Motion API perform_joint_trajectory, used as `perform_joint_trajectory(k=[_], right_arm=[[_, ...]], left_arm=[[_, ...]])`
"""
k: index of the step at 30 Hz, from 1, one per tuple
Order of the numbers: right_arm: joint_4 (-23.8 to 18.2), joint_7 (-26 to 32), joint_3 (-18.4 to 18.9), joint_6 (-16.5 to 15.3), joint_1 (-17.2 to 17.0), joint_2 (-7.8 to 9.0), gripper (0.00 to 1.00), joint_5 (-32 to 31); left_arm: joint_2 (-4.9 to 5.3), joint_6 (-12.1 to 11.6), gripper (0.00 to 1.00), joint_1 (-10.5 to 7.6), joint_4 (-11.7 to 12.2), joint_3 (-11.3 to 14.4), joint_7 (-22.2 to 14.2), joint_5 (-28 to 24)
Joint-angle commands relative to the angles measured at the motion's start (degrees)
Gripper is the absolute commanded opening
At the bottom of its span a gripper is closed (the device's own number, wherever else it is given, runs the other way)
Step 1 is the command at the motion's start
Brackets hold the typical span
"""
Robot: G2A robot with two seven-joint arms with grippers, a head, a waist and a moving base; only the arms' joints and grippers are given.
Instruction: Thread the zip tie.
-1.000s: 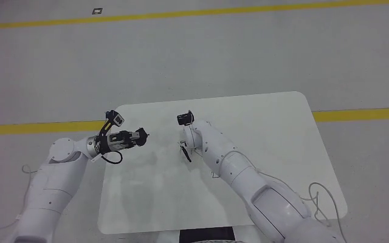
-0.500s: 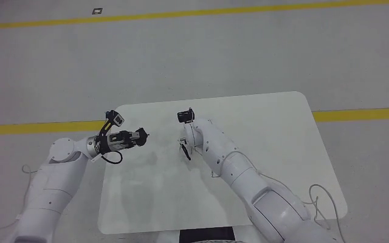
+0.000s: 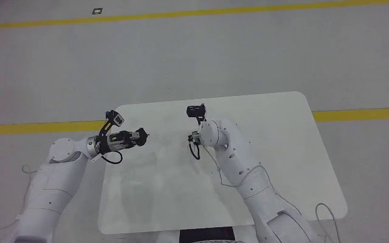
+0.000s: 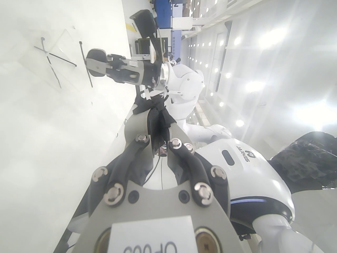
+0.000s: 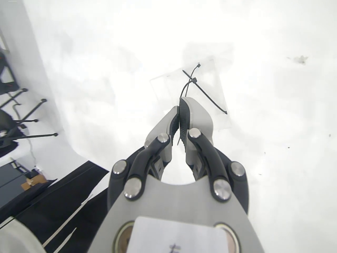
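**White desk** (image 3: 273, 133) with both arms held above it. **Right claw** (image 5: 179, 107): pads clamped on a black zip tie (image 5: 185, 90), whose strap runs out past the fingertips. **Left claw** (image 4: 158, 117): fingers shut on a black object, well apart from the right claw. A clear sheet (image 5: 221, 80) lies just beyond the right claw's tips and carries two loose zip ties (image 5: 208, 95), crossed.
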Motion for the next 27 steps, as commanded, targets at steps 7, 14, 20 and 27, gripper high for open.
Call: perform_joint_trajectory(k=[7,14,20,27], right_arm=[[-11.4,-4.5,6.7,-9.5,-8.4,1.35,0.0,15.4],[-11.4,-4.5,6.7,-9.5,-8.4,1.35,0.0,15.4],[-13.2,-13.1,6.5,-8.5,-10.0,1.25,0.0,21.0],[-16.0,-20.9,5.4,-12.8,-11.6,1.58,0.0,27.6]], left_arm=[[0.0,0.0,0.0,0.0,0.0,0.0,0.0,0.0],[0.0,0.0,0.0,0.0,0.0,0.0,0.0,0.0],[-0.22,1.1,0.0,0.93,-1.2,0.7,2.1,-0.8],[-1.03,-0.2,0.0,2.31,-1.2,2.5,6.1,-3.0]])
